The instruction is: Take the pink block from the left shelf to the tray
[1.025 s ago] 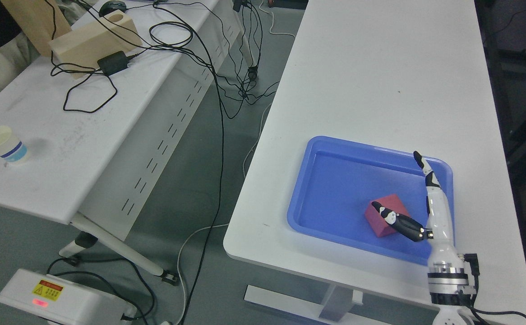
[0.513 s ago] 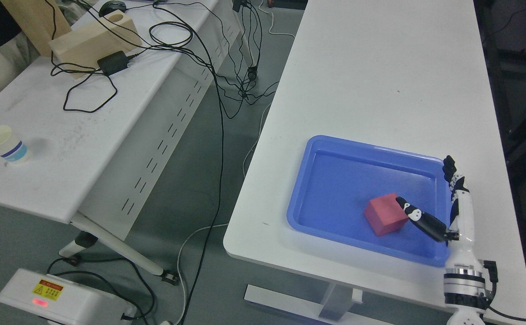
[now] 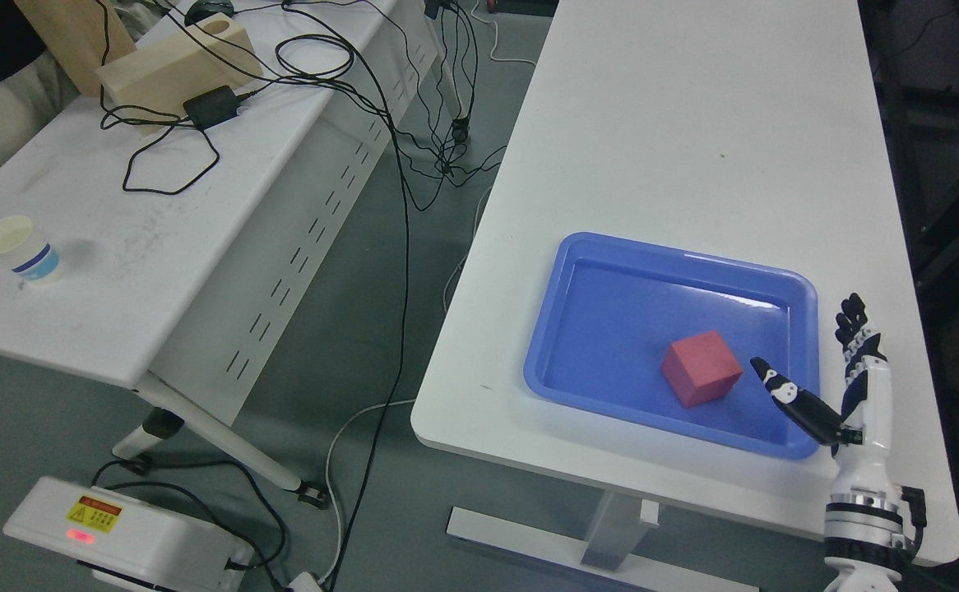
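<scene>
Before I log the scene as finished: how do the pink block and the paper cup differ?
The pink block is a solid cube lying inside the blue tray; the paper cup is round, open-topped and cream with a blue band, standing upright on the left table. Both rest untouched.

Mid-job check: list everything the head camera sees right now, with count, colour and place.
Pink block: 1, pinkish red, inside the tray, free of the hand.
Tray: 1, blue, on the right table's near end.
Right table: 1, white.
Left table: 1, white.
Cup: 1, white with blue band, left table.
Wooden block: 1, pale, left table, far end.
Power adapter: 1, black, beside the wooden block.
Cables: several, black, left table and floor.
Box: 1, white with yellow label, floor.
Right hand: 1, white and black, right of the tray, fingers spread.
</scene>
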Available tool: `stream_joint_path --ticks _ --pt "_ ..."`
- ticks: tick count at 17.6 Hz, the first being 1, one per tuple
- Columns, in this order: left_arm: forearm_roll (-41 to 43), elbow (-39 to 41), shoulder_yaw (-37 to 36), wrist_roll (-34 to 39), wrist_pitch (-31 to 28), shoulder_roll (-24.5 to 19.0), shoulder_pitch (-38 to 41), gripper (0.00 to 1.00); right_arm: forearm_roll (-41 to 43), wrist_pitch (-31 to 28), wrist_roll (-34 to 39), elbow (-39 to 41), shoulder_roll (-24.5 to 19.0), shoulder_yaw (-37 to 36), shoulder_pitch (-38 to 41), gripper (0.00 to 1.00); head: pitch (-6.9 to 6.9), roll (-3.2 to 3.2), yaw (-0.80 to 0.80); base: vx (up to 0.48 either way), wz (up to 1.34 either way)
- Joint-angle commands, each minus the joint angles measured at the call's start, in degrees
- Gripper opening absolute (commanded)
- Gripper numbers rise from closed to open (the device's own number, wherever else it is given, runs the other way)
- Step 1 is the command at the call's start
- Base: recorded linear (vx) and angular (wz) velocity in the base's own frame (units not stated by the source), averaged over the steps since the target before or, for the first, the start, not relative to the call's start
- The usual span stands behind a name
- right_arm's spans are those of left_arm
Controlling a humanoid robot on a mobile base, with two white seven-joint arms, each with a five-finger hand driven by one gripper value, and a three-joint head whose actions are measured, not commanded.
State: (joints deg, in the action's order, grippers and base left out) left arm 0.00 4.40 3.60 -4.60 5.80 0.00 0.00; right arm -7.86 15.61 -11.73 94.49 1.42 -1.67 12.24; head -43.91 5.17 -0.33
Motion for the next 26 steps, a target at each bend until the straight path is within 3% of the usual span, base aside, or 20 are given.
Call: stream_joint_path --ticks 1,6,14,26 --pt "0.1 0.0 0.0 0.0 0.0 -1.0 0.5 1.00 2.1 -0.1 0.0 0.1 0.5 -1.8 0.2 1.00 0.00 0.00 0.00 -0.109 0.00" --pt "0.1 0.0 0.0 0.0 0.0 -1.0 0.5 1.00 2.3 -0.6 0.1 0.1 0.6 -2.2 0.3 1.00 0.00 0.00 0.00 -0.124 0.03" --pt "0.1 0.0 0.0 0.0 0.0 -1.0 0.5 1.00 7.4 -8.4 0.2 0.1 0.7 -4.1 0.2 1.00 0.00 0.00 0.00 -0.128 -0.05" --pt "0.1 0.0 0.0 0.0 0.0 -1.0 0.5 1.00 7.9 -8.7 3.3 0.1 0.8 -4.1 0.4 1.00 0.00 0.00 0.00 -0.143 -0.21"
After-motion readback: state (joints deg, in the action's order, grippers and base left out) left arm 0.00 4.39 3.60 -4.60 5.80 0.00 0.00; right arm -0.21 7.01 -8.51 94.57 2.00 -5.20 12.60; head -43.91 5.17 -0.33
